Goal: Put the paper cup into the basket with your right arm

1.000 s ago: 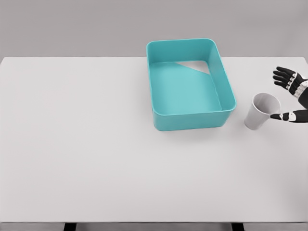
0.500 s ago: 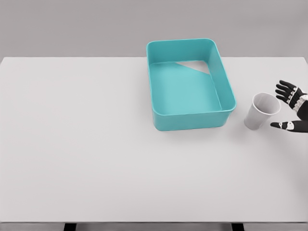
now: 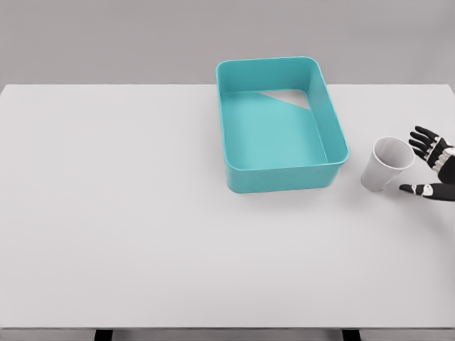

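Head view, hand: the right hand (image 3: 431,169) shows at the picture's right edge, fingers (image 3: 421,138) spread apart and the thumb held out lower down; it grips nothing. The left arm is out of view.

Head view, cup: the paper cup (image 3: 386,164) stands on the desk (image 3: 142,213) just beside the open hand, on its inner side, upright with its mouth turned up. The thumb tip comes near the cup's lower wall; whether it touches cannot be told.

Head view, basket: the teal basket (image 3: 282,181) sits beyond the cup as reckoned from the hand, near it but apart, its long walls upright and its floor bare.

Step in hand: the reach and grasp, as I judge it; the cup is not yet held and nothing is in the basket.

Next move calls for: bringing fingers and thumb around the cup wall and closing gently, since thin paper likely crushes, then lifting above the basket's near wall before carrying across.

In the way: only that basket wall, between cup and basket floor; a low carry could knock it. The upright cup may tip or slide if nudged from one side.
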